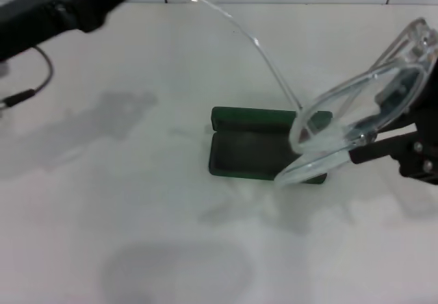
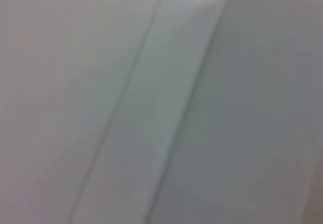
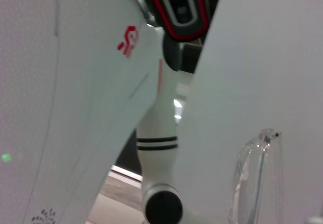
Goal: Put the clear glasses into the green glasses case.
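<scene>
- Head view: one pair of clear glasses (image 1: 363, 116) held tilted in the air, over the right end of the one green glasses case (image 1: 253, 150).
- Case lying open on the table (image 1: 137, 201).
- Right gripper (image 1: 383, 146) apparently clamped on the frame, contact partly hidden.
- Left gripper: out of view, arm far off the case's left.
- Handling: light, slippery, thin temples fragile. Best held at the frame front.
</scene>
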